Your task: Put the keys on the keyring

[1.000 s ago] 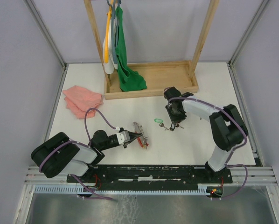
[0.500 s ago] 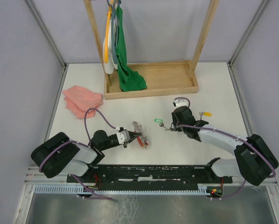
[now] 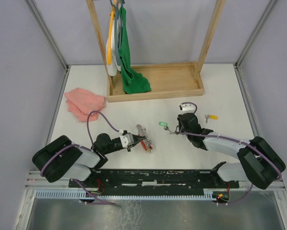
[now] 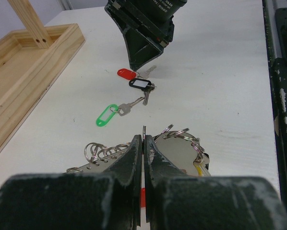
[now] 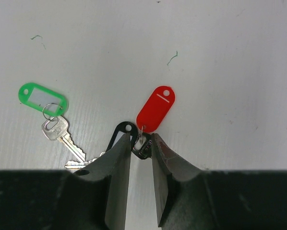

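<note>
The keyring (image 3: 144,136) with its bunch of small rings and tagged keys is held above the table at centre left. My left gripper (image 3: 133,139) is shut on its thin loop, which stands up between the fingertips in the left wrist view (image 4: 144,130). Loose keys lie in the middle: a green-tagged key (image 5: 41,98), a black-tagged key (image 5: 118,137) and a red-tagged key (image 5: 155,108). My right gripper (image 5: 141,140) is low over them, its jaws a narrow gap apart around the red-tagged key's dark head. A yellow-tagged key (image 3: 211,116) lies to the right.
A pink cloth (image 3: 84,103) lies at the back left. A wooden tray (image 3: 167,76) with a rack frame stands at the back, with a green garment (image 3: 129,72) hanging into it. The black rail (image 3: 153,176) runs along the near edge.
My right arm has swung outward, and its gripper has stayed low over the red and black keys. The yellow-tagged key has come into view. My left gripper has not moved.
</note>
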